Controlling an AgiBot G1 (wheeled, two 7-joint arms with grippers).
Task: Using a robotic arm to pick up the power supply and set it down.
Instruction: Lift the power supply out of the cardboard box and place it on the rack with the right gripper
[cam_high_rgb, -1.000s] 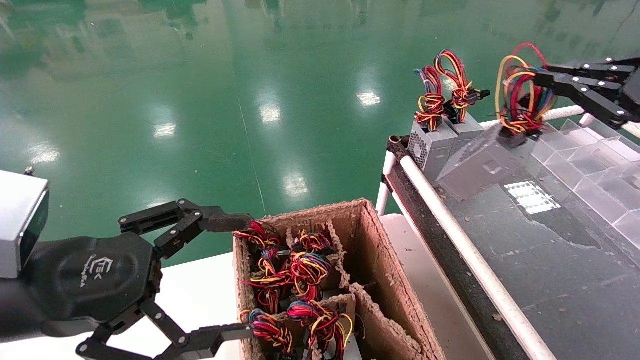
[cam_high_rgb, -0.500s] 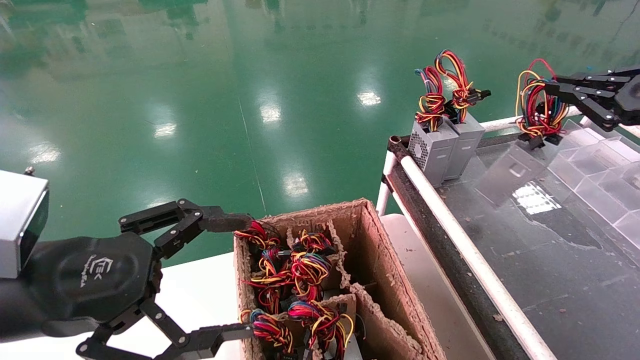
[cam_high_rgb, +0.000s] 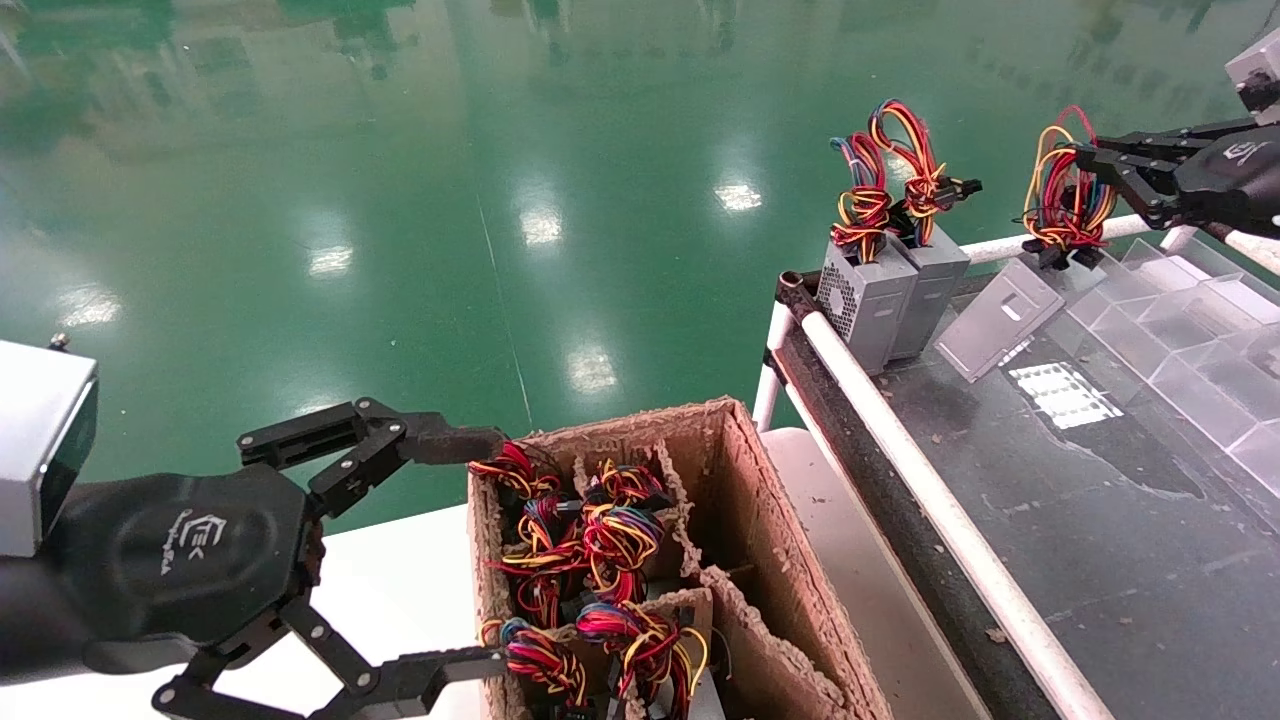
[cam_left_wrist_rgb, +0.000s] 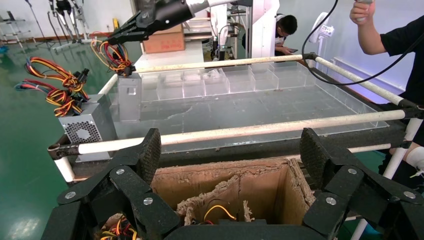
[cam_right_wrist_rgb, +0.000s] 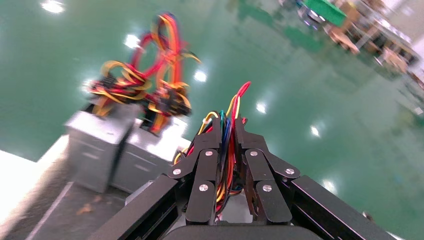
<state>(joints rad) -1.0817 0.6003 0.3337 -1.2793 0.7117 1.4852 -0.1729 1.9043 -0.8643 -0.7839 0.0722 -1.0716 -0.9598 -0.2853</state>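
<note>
A: What is the head view showing?

B: The right pincer (cam_high_rgb: 1085, 160) is clamping the wire bundle (cam_high_rgb: 1065, 200) of a power supply (cam_high_rgb: 1000, 318). The grey box is hanging tilted beneath it, its lower edge at the dark tabletop (cam_high_rgb: 1100, 520), just beside two upright power supplies (cam_high_rgb: 890, 290) at the tabletop's far corner. The left pincer (cam_high_rgb: 470, 550) is spread wide at the near wall of a cardboard box (cam_high_rgb: 740, 500) that is holding more wire bundles.

A: And the left wrist view?

B: The left pincer's fingers (cam_left_wrist_rgb: 145, 155) are standing far apart over the cardboard box (cam_left_wrist_rgb: 240, 185). Farther off, the right pincer (cam_left_wrist_rgb: 117, 37) is gripping the wires above the power supply (cam_left_wrist_rgb: 129, 97), near a row of clear bins (cam_left_wrist_rgb: 220, 80).

A: The right wrist view?

B: The right pincer's fingers (cam_right_wrist_rgb: 205, 185) are pressing together on red and yellow wires (cam_right_wrist_rgb: 227, 145); the two upright power supplies (cam_right_wrist_rgb: 115, 145) are sitting beyond.
</note>
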